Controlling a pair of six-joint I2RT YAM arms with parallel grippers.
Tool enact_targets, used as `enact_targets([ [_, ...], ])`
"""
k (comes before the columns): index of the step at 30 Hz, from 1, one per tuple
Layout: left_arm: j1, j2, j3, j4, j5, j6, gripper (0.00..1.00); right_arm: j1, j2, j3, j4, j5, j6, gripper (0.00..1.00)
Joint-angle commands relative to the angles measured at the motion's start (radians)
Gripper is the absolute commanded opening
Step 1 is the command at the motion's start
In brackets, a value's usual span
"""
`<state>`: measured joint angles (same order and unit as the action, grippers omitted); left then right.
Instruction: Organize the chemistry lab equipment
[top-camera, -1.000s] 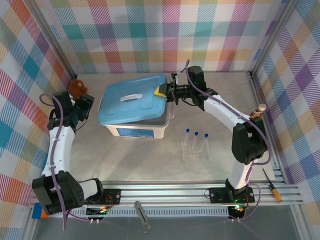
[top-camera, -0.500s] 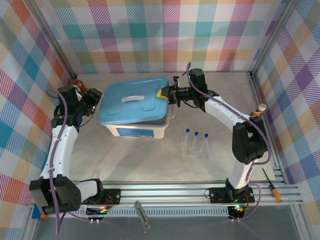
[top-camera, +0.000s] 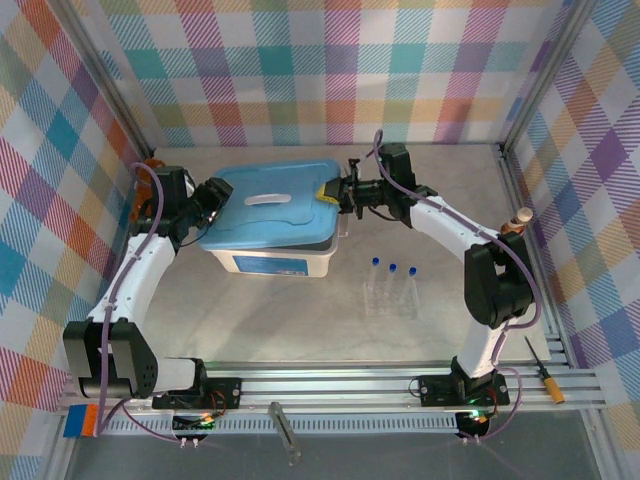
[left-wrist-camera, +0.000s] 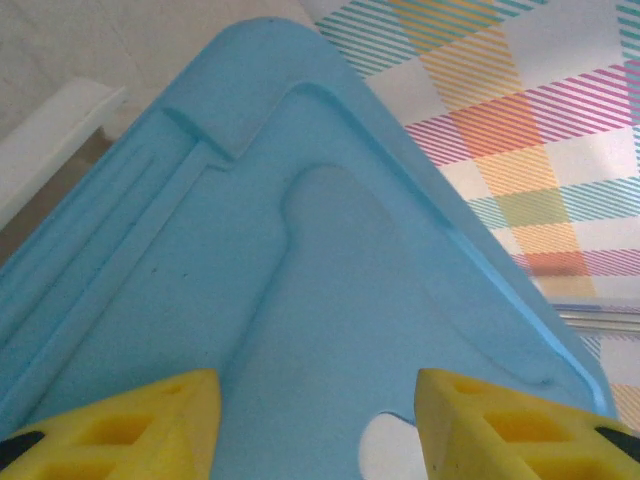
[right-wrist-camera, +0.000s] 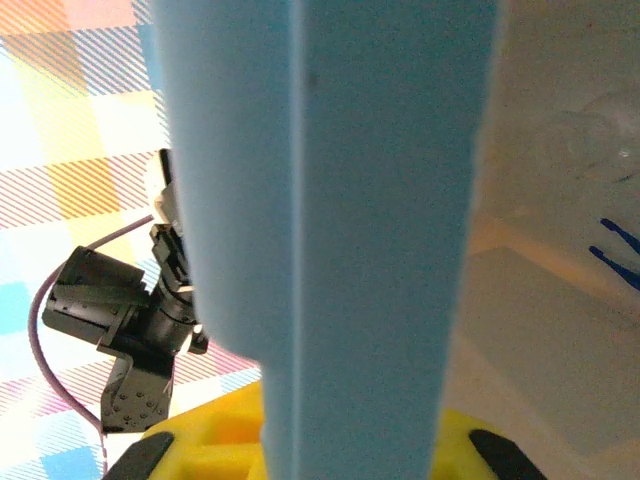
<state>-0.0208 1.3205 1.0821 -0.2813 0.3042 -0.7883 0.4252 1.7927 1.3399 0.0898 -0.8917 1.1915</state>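
— How is the right gripper set?
— The right gripper (top-camera: 338, 192) is seen pressed together on the 3 o'clock edge of the blue lid (top-camera: 268, 205). In the wrist view, that edge is pinched between its yellow fingers (right-wrist-camera: 212, 442).

— And the left gripper?
— The left gripper (top-camera: 213, 197) is placed at the lid's 9 o'clock edge. Its fingers (left-wrist-camera: 130, 425) are spread, and the lid's top surface is seen in the gap between them. Nothing is seen pinched there.

— How is the lid placed?
— It is laid askew over the white bin (top-camera: 275, 262), whose rim is exposed at 3 o'clock. Thin dark-blue tweezers (right-wrist-camera: 620, 245) are seen inside the bin, just past the lid's edge.

— Where is the other equipment found?
— Three test tubes (top-camera: 392, 272) with blue caps are stood upright in the clear tube rack (top-camera: 390, 300), at about 4 o'clock from the bin and well apart from both grippers. A brown bottle-shaped object (top-camera: 519, 218) is seen at 3 o'clock, by the right wall. A screwdriver (top-camera: 546, 372) is laid at 5 o'clock, on the near rail.
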Motion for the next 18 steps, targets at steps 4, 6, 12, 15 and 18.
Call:
enact_targets([
  [4,-0.028,0.021,0.002,0.024,-0.009,0.026,0.54,-0.005,-0.031,-0.035,-0.025,0.012,-0.020,0.08],
  [6,-0.033,0.028,-0.001,0.022,-0.009,0.027,0.54,-0.005,-0.037,-0.036,-0.044,0.016,-0.036,0.15],
  [12,-0.044,0.045,-0.016,0.019,-0.012,0.029,0.54,-0.006,-0.053,-0.014,-0.115,0.036,-0.087,0.33],
  [15,-0.045,0.051,-0.022,0.018,-0.013,0.030,0.54,-0.009,-0.060,0.007,-0.168,0.051,-0.116,0.42],
  [18,-0.045,0.052,-0.020,0.014,-0.014,0.029,0.54,-0.013,-0.076,0.044,-0.265,0.088,-0.172,0.47],
])
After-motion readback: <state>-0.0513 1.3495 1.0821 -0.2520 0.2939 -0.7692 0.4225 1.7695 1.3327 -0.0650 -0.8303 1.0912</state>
